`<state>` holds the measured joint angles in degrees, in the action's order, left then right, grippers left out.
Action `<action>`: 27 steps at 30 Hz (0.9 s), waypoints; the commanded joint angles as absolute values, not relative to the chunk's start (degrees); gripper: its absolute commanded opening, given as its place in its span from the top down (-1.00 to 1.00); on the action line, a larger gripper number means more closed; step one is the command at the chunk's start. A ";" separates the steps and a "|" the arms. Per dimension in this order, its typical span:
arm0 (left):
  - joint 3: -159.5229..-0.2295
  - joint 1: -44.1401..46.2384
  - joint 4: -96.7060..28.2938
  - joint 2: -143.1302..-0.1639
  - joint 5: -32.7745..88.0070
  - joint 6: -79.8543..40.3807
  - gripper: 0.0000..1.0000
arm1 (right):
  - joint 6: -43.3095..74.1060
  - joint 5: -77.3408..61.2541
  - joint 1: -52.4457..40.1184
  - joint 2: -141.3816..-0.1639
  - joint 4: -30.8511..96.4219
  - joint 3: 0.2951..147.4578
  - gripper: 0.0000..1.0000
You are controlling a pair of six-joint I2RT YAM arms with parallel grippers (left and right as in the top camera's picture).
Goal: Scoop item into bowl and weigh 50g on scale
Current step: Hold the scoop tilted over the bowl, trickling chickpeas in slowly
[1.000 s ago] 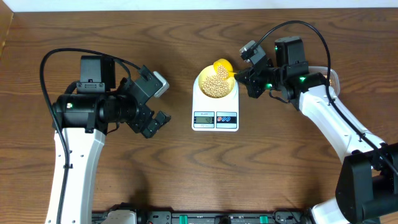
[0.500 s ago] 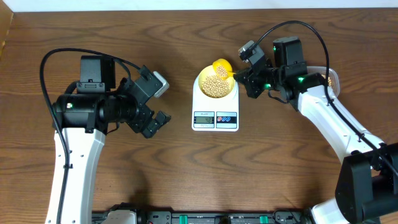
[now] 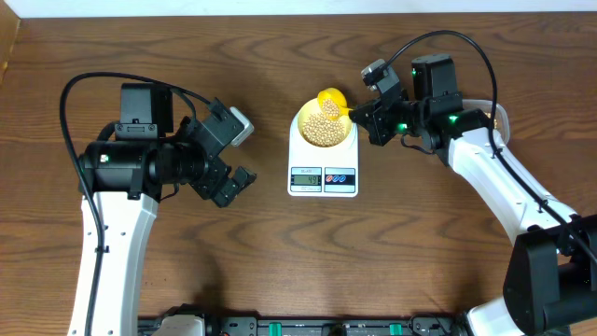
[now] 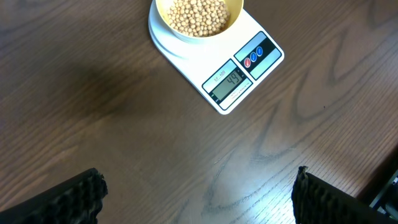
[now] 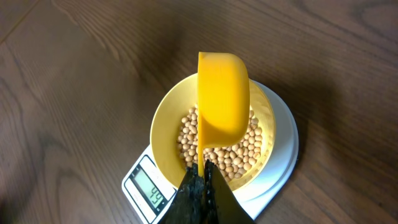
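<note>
The white scale (image 3: 323,168) sits mid-table with the pale-yellow bowl (image 3: 306,118) on its platform, holding a heap of beans (image 3: 324,129). My right gripper (image 3: 359,117) is shut on the thin handle of a bright yellow scoop (image 3: 334,97). In the right wrist view the scoop (image 5: 222,102) is tipped on its side over the bowl (image 5: 163,134) and beans (image 5: 245,149), with the gripper (image 5: 202,177) pinching the handle. The scale display (image 4: 232,81) reads 49. My left gripper (image 3: 233,159) hovers open left of the scale, and its fingers (image 4: 78,199) hold nothing.
A clear tub (image 3: 502,119) with beans shows partly behind the right arm at the right. Bare wooden table (image 3: 280,252) lies in front of the scale and between the two arms.
The right wrist has shifted very slightly over the bowl with the scoop. The left arm has not moved.
</note>
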<state>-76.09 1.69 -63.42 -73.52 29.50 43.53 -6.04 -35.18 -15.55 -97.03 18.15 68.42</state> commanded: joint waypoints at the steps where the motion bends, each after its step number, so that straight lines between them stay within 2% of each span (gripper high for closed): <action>1: -76.07 1.45 -63.59 -73.63 30.00 43.90 -0.96 | -5.21 -36.58 -15.31 -97.30 18.15 68.51 0.98; 4: -76.07 1.45 -63.59 -73.63 30.00 43.90 -0.96 | -5.58 -36.56 -15.31 -97.30 18.48 68.51 0.98; 8: -76.07 1.45 -63.59 -73.63 30.00 43.90 -0.96 | -11.70 -35.05 -15.31 -97.30 18.17 68.51 0.98; 27: -76.07 1.45 -63.59 -73.63 30.00 43.90 -0.95 | -8.16 -35.73 -16.36 -97.30 17.47 68.51 0.98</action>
<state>-76.09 1.69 -63.42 -73.52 29.50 43.53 -9.67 -34.74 -16.27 -97.03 17.69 68.42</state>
